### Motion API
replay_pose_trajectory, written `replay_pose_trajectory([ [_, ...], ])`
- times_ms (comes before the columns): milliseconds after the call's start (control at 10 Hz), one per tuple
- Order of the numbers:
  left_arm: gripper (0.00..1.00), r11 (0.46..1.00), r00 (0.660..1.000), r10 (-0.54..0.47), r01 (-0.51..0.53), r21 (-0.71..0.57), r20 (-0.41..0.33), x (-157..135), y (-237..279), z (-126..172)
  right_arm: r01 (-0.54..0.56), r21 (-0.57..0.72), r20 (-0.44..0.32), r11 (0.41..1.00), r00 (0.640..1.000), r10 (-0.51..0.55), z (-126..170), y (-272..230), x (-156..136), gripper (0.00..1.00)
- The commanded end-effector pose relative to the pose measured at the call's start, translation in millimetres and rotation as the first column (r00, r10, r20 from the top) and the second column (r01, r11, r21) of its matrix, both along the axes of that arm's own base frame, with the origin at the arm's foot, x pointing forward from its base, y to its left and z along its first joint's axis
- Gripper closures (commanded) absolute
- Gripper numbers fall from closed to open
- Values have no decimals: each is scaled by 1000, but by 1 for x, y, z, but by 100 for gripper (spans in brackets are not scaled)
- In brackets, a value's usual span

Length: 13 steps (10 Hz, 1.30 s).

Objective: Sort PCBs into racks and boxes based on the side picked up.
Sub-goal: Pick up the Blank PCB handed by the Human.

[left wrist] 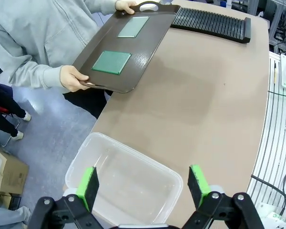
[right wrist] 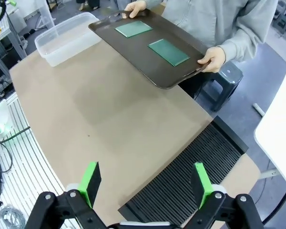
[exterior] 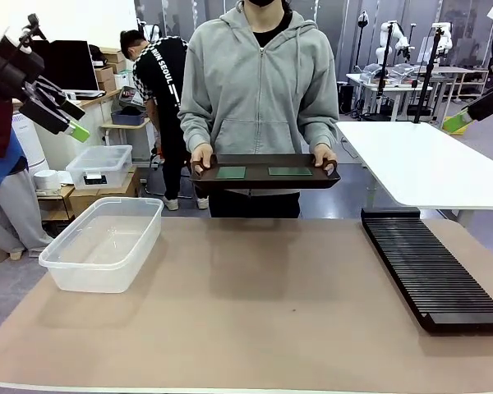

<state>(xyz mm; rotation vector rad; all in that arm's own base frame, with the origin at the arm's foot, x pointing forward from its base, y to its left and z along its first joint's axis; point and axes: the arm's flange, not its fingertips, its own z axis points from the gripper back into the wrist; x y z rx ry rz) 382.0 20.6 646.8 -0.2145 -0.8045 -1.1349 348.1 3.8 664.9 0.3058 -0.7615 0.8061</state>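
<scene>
Tub at nine o'clock sits under the left gripper, jaws spread, empty; both PCBs lie on the person's tray at twelve (no pick begun). Rack at three lies beneath the right gripper, likewise spread; next, likely a reach for one.

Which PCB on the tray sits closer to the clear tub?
The robot-left PCB, at the tray end nearer the tub; the other PCB lies toward the rack.

White side table, grey floor, cardboard box
</scene>
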Motion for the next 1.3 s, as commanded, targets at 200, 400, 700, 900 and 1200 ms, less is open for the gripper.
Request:
replay_pose_trajectory([
  [200,0,999,1000,-11,9,-52,-23,-5,6,17,-25,68,-32,997,999,27,31,-25,9,0],
  [400,0,998,999,-20,18,-54,-40,-10,6,22,-34,67,-35,997,999,36,42,-34,11,0],
  [700,0,999,1000,-7,7,-35,-9,-19,10,28,-21,32,-50,999,998,23,59,-47,10,0],
  [900,0,1000,1000,-4,4,-31,5,-25,13,33,-1,-3,-30,1000,1000,1,71,-50,0,0],
  [1200,0,1000,999,-27,27,-15,23,-38,12,35,23,-10,5,1000,1000,-23,82,-60,-20,0],
])
